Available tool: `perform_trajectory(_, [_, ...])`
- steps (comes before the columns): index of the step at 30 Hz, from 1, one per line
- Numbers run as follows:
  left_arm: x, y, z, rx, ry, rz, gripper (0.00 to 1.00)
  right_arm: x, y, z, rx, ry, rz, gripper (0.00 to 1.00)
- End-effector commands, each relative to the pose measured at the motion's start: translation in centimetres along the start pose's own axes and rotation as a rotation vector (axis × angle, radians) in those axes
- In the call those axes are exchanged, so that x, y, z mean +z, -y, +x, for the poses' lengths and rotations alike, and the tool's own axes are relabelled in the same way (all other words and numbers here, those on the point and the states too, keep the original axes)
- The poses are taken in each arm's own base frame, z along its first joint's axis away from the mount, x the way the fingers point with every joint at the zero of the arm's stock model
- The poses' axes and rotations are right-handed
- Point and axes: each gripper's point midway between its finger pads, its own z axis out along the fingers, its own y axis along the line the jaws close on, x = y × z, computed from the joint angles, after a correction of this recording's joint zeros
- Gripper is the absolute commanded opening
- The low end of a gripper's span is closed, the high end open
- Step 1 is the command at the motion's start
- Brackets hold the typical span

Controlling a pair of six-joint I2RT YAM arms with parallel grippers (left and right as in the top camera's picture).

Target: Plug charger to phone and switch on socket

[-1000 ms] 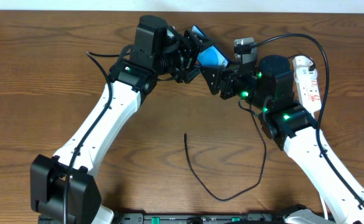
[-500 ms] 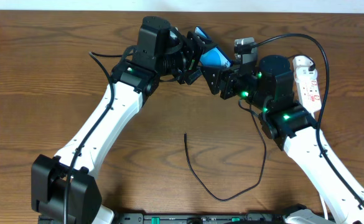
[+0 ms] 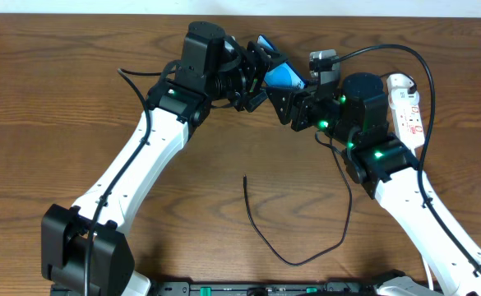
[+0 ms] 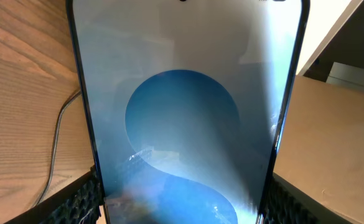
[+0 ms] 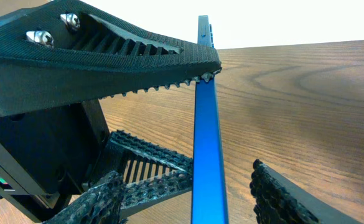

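Left of the socket, both grippers meet at the phone.

- Left gripper: clamped on the phone. Its pads press on both long sides. The screen is pale grey with a darker blue circle and fills the left wrist view.
- Right gripper: between the phone and the socket, jaws apart. In the right wrist view the phone sits edge-on between its fingers with a visible gap on each side, so no contact. A toothed finger of the left gripper crosses above and touches the phone's edge.
- Phone: tilted, blue face angled up in the overhead view, well left of the socket. I can't tell from these views whether any corner rests on the table.
- Charger: thin black cable lying loose on the wood, left of the socket and nearer the robot's base than it. The free plug tip points toward the phone but is well apart from it. The cable loops down and back up, then goes under the right arm. Its far end is hidden.
- Socket: white strip with red marks, lying flat just beside the right arm's wrist, on its right. The switch is too small to read.
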Motion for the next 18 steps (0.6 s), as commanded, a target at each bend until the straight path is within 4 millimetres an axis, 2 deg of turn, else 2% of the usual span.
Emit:
perform_trajectory(1, [-0.82,1.22,0.74,0.020,-0.011,0.031,0.07,0.07,-0.34,-0.80,-0.002,0.016,0.001,0.62])
perform_trajectory(8, [-0.82,1.22,0.75,0.020,-0.011,0.031,0.07,0.07,-0.34,-0.78,-0.002,0.015,0.001,0.59])
perform_trajectory(13, [-0.82,1.22,0.75,0.020,-0.011,0.031,0.07,0.08,-0.34,-0.77,-0.001,0.015,0.001,0.46])
perform_trajectory(18, [-0.82,1.22,0.74,0.020,-0.011,0.031,0.07,0.08,-0.32,-0.72,-0.001,0.013,0.002,0.43])
